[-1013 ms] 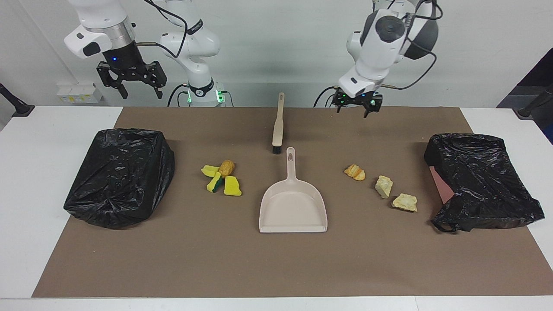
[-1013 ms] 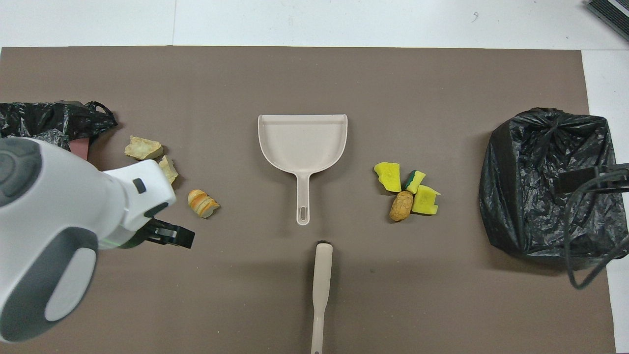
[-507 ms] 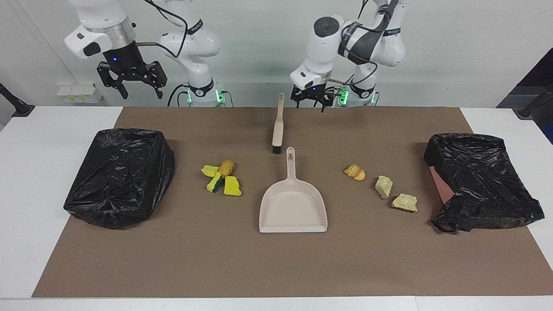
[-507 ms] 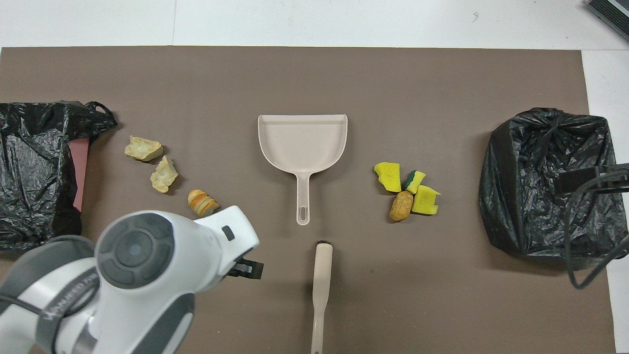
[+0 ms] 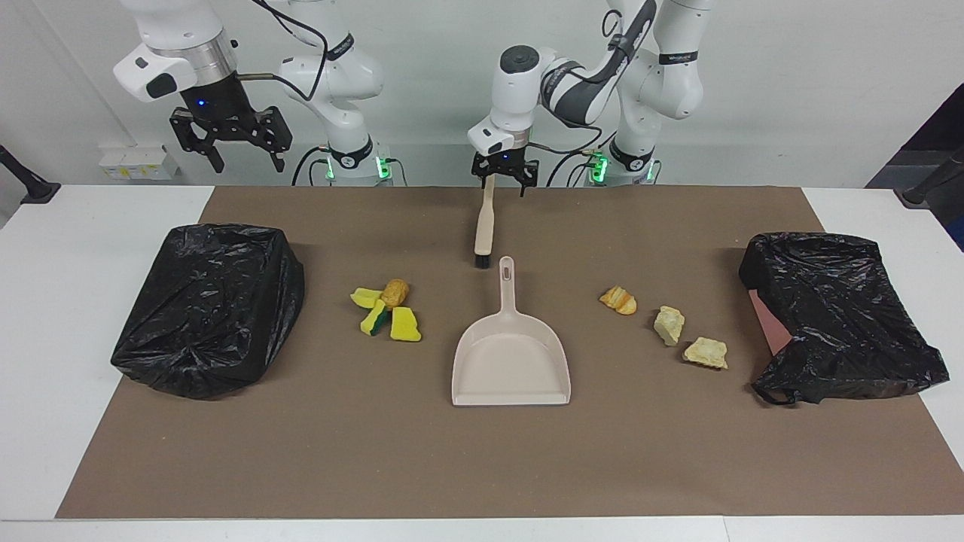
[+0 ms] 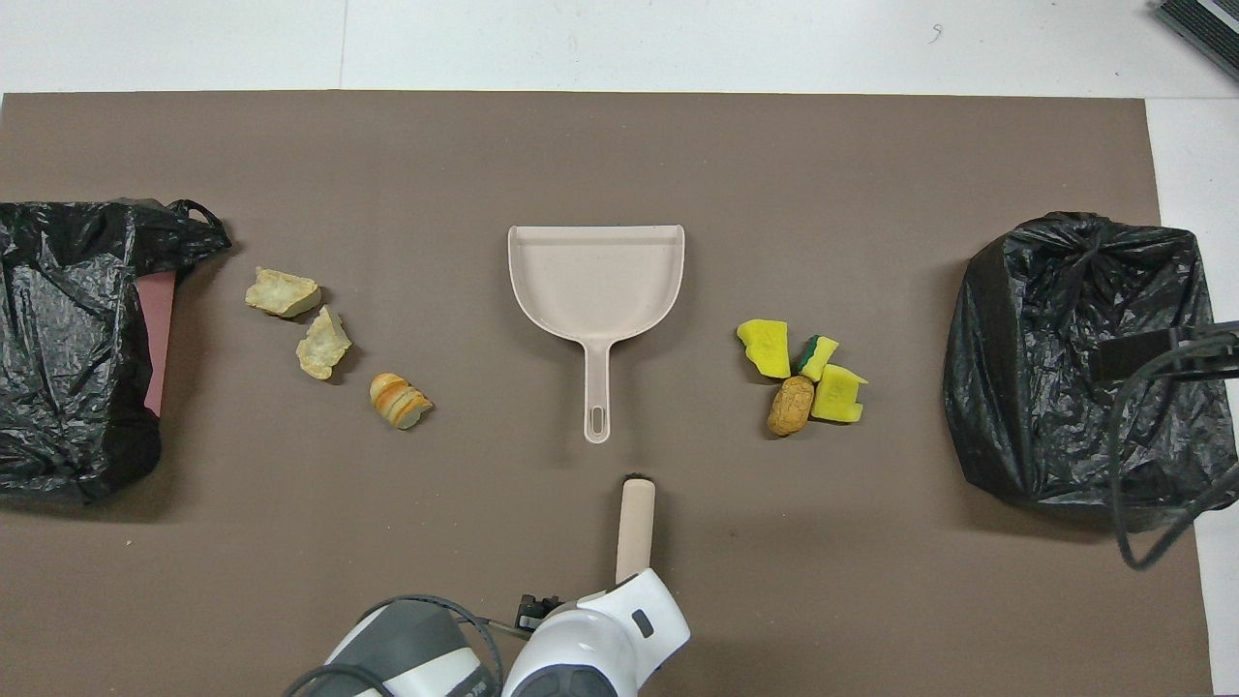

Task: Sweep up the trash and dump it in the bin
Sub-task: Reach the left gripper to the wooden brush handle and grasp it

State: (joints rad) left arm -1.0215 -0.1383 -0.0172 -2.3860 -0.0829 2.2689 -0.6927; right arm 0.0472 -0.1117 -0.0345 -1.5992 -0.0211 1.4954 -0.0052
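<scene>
While the left arm's wrist hides the brush [image 5: 483, 226] handle's end from overhead, the left gripper [image 5: 504, 178] hangs over it, jaws spread; crinkled black bin bags [image 5: 209, 307] flank the brown mat; right gripper [image 5: 230, 147] waits aloft, jaws wide, holding nothing; beige dustpan [image 5: 511, 360] lies centred; trash [image 5: 385, 309] scraps sit either side of it.

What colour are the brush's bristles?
Black, on the beige brush; clearest in the facing view.
</scene>
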